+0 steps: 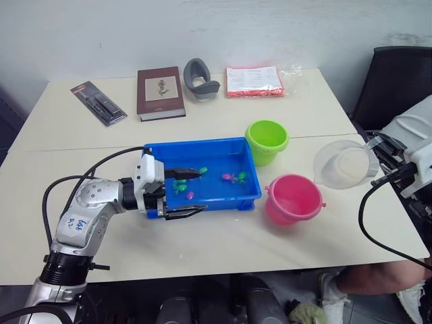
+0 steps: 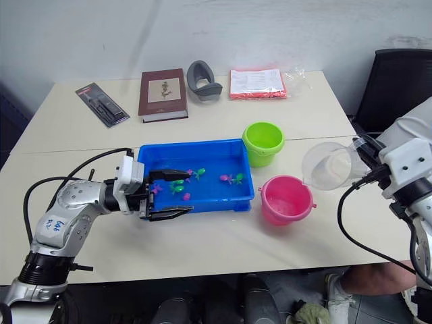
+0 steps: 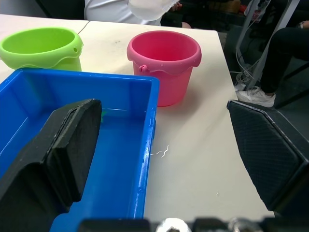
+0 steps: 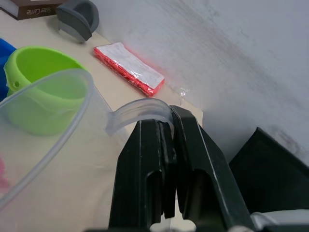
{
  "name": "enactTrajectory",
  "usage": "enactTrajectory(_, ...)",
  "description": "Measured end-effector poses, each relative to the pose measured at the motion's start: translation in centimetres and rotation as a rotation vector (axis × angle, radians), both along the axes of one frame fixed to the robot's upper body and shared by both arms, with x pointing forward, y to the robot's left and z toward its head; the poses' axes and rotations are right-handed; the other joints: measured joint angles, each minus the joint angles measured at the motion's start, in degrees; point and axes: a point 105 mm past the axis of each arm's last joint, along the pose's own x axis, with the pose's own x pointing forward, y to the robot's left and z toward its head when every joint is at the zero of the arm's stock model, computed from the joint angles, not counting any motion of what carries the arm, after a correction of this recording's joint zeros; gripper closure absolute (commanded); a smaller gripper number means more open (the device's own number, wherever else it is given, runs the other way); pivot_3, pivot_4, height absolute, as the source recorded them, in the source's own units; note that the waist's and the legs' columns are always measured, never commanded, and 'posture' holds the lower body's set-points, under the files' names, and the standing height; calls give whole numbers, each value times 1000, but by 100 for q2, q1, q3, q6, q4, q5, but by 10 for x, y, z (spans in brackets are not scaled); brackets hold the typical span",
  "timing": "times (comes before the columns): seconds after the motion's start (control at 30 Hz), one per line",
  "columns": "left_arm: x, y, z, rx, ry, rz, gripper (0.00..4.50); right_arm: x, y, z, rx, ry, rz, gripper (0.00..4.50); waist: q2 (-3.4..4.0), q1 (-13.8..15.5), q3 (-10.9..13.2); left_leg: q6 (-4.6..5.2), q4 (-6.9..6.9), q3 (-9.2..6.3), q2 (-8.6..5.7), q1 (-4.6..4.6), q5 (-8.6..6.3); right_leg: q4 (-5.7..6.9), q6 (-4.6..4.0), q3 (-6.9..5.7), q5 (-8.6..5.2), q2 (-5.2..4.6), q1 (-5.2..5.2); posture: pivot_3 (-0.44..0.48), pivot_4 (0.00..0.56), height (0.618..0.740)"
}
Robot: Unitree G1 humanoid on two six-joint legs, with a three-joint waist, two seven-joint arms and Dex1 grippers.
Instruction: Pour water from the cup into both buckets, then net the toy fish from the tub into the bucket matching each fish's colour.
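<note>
My right gripper (image 4: 166, 145) is shut on the handle of the clear cup (image 1: 344, 164). It holds the cup tilted in the air, to the right of the pink bucket (image 1: 293, 198) and the lime green bucket (image 1: 266, 140). Whether the cup holds water I cannot tell. The blue tub (image 1: 196, 144) lies mid-table with several small toy fish in it, pink (image 1: 228, 177) and green (image 1: 179, 183). At the tub's front left corner my left gripper (image 1: 200, 192) is open. One finger reaches over the inside of the tub and the other stays outside its front wall.
Along the table's far side lie a black packet (image 1: 98, 102), a brown book (image 1: 160, 92), a grey curved object (image 1: 200, 79) and a red-edged packet (image 1: 254, 81). A black chair (image 1: 398, 88) stands at the right. A person's leg and shoe (image 1: 405, 287) are by the near right corner.
</note>
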Motion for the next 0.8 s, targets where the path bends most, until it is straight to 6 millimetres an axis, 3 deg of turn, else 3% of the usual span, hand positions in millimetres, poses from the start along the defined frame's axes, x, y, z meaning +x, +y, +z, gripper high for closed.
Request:
enactTrajectory(0.37, 1, -1, -3, -6, -6, 14, 0, 1, 10, -20, -185, -46, 27, 4436, 0, -5, 0, 0, 4, 1, 0, 3, 0, 2, 0, 2, 0, -1, 0, 0, 150, 740)
enactTrajectory(0.8, 0, 4, -17, 16, 7, 42, 0, -1, 18, -20, -323, -154, 56, 4436, 0, -3, 0, 1, 7, 1, 0, 6, 0, 3, 0, 3, 0, -1, 0, 0, 150, 740)
